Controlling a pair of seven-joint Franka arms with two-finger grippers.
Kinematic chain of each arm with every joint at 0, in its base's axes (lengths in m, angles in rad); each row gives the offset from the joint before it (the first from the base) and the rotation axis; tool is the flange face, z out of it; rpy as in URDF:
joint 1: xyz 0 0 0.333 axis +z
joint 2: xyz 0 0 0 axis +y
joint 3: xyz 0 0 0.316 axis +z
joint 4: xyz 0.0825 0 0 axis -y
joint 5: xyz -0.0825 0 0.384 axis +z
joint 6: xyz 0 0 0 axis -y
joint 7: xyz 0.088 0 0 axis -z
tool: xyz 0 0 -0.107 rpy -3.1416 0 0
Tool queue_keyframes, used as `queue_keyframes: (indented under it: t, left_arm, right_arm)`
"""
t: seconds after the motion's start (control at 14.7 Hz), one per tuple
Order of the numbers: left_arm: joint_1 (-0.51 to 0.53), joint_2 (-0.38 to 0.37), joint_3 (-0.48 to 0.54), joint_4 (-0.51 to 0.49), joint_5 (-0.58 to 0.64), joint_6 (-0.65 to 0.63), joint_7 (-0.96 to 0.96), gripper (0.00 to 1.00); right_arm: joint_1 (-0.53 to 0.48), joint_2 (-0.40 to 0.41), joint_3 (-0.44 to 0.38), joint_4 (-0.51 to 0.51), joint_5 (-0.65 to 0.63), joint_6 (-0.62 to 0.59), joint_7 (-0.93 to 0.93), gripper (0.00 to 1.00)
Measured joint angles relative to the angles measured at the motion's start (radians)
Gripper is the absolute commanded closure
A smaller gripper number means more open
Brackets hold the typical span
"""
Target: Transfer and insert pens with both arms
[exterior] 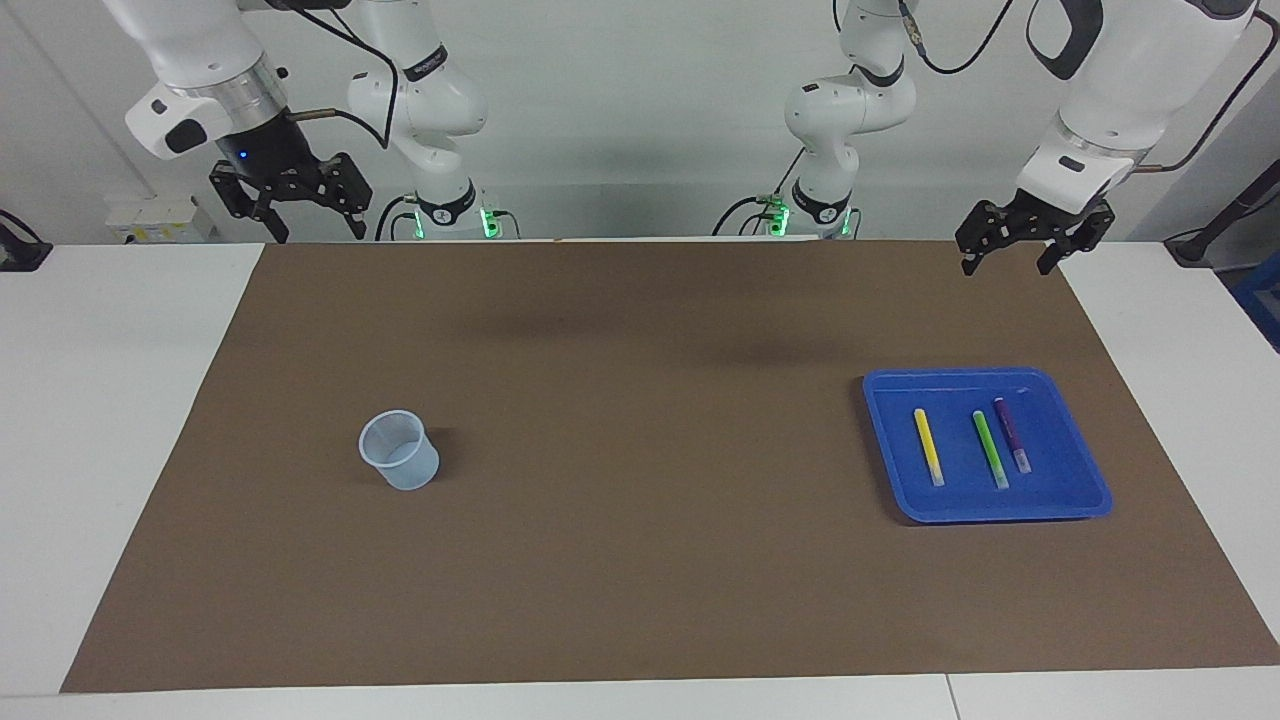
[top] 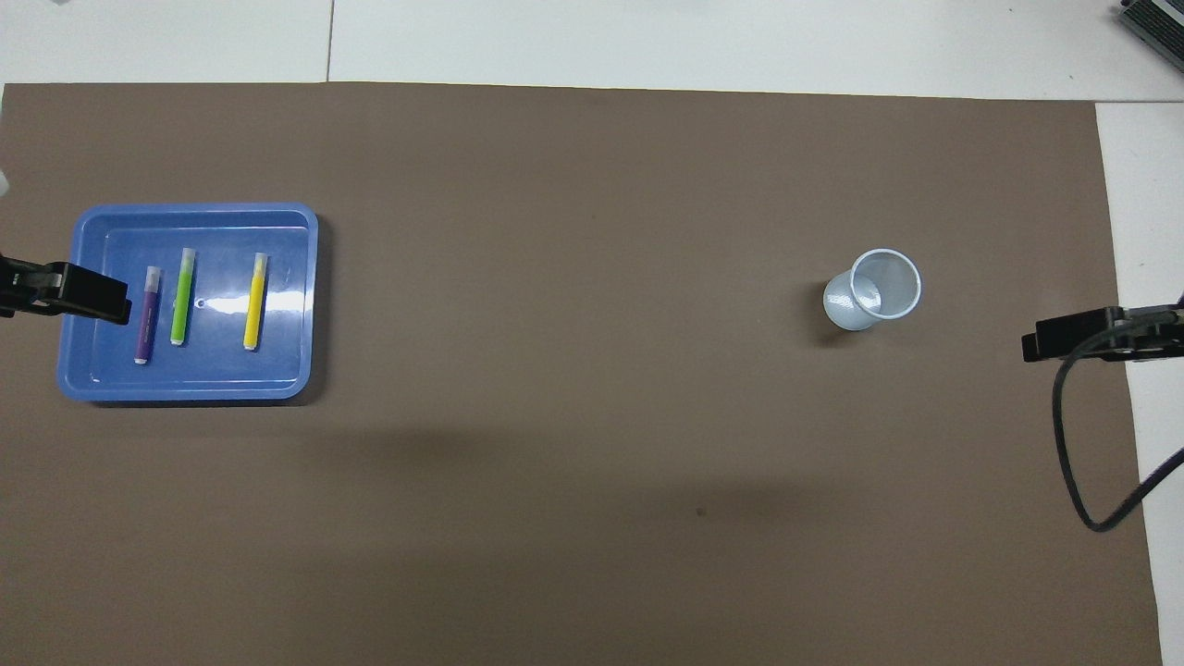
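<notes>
Nothing of the task is done yet, judging by how things lie: all three pens are in the tray and the cup holds none.

The brown mat (exterior: 640,560) covers most of the table. Taking its middle in the overhead view as the clock's centre, the blue tray (top: 102,384) lies at about nine o'clock, toward the left arm's end, and the clear cup (top: 872,289) stands upright at about three o'clock, toward the right arm's end, well apart from the tray.

The left gripper (exterior: 1010,255) hangs raised over the tray's end of the mat, its fingers spread wide with nothing between them. The right gripper (exterior: 315,220) hangs likewise at its own end, fingers apart and empty. Both arms look to be waiting.

In the tray the pens lie side by side, roughly parallel, none touching: the yellow pen (top: 253,302) toward the tray's three o'clock side, the green pen (top: 182,297) in the middle, the purple pen (top: 146,315) toward nine o'clock.

Still to do, as I judge it: pick up each pen, pass it between the arms, and drop it into the cup.
</notes>
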Motion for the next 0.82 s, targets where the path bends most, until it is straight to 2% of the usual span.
queue_keyframes:
  t: [0.82]
  left_arm:
    - [0.000, -0.001, 0.006, 0.000, 0.000, 0.000, 0.000, 0.00]
  right_arm:
    - [0.025, -0.023, 0.003, -0.016, 0.012, -0.022, -0.143, 0.00]
